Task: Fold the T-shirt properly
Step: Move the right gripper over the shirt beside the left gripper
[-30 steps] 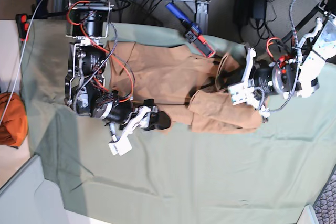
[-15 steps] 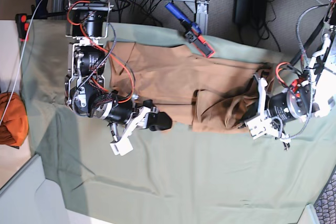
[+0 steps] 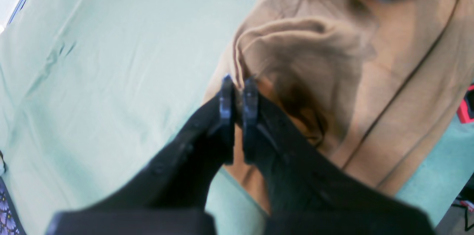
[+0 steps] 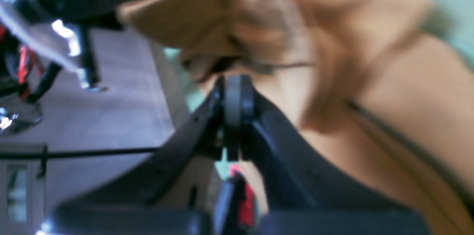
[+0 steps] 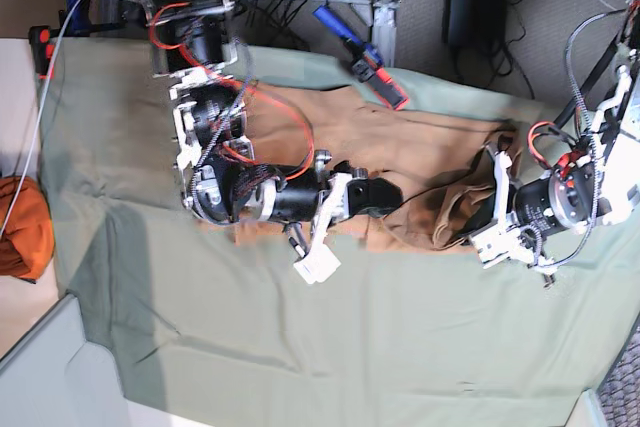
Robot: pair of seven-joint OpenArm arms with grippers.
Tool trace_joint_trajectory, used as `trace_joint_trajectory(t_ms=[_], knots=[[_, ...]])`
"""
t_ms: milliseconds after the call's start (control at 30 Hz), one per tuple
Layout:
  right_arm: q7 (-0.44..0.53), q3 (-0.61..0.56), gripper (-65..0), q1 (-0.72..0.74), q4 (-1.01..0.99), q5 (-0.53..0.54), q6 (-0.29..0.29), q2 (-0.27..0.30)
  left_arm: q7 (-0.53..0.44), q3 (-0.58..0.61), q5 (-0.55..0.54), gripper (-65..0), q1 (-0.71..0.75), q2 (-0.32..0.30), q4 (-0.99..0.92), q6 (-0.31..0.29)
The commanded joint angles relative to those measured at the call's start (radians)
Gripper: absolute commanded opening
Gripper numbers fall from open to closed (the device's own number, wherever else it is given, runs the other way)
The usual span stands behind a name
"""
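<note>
Left wrist view: left claw (image 3: pixel 237 79), jaws nearly together, pinching a raised fold of the T-shirt (image 3: pixel 333 79). The rest of the tan cloth lies flat on the green-covered surface (image 3: pixel 92 79). Top right corner blurred by a dark shape that cannot be identified.

Right wrist view: heavily blurred. Right claw (image 4: pixel 233 90), jaws shut; a lifted flap of the T-shirt (image 4: pixel 333 60) hangs just above the tips, but whether cloth is caught between them is hard to make out. Floor and cables, indistinct, on the left.

Base view: T-shirt (image 5: pixel 420 152) spread along the far edge of the surface (image 5: pixel 350 347), partly hidden under both arms. Left claw (image 5: pixel 478 222) at the shirt's right end, bunched cloth there. Right claw (image 5: pixel 385 194) over the shirt's near edge, mid-length. Orange cloth bundle (image 5: pixel 22 227) cut off at the left edge.

Change: the right arm has reached further along the shirt since half a second ago; its claw, then parted, has closed. Left claw unchanged.
</note>
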Motion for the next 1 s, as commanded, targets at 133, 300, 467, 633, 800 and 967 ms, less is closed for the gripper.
trace_joint_trajectory(t_ms=[133, 300, 467, 633, 800, 967], knots=[[-0.008, -0.052, -65.0, 0.028, 0.086, 0.04, 0.129, -0.07, -0.018, -0.008, -0.007, -65.0, -0.016, -0.008, 0.018, 0.023], [-0.014, -0.135, -65.0, 0.028, 0.093, 0.045, 0.13, -0.127, -0.018, -0.008, -0.007, -65.0, -0.016, -0.008, 0.018, 0.049], [0.038, -0.154, -65.0, 0.028, 0.093, -0.024, 0.129, -0.16, -0.013, -0.008, -0.007, -65.0, -0.016, -0.008, 0.018, 0.049], [0.117, -0.154, -65.0, 0.029, 0.092, -0.182, 0.129, -0.165, -0.002, -0.008, -0.007, -65.0, -0.017, -0.008, 0.018, 0.05], [0.149, -0.154, -65.0, 0.028, 0.092, -0.29, 0.129, -0.156, 0.006, -0.008, -0.007, -65.0, -0.017, -0.008, 0.018, 0.059], [0.229, -0.154, -65.0, 0.028, 0.083, -0.43, 0.128, -0.119, 0.056, -0.008, -0.007, -65.0, -0.016, -0.009, 0.042, 0.103]])
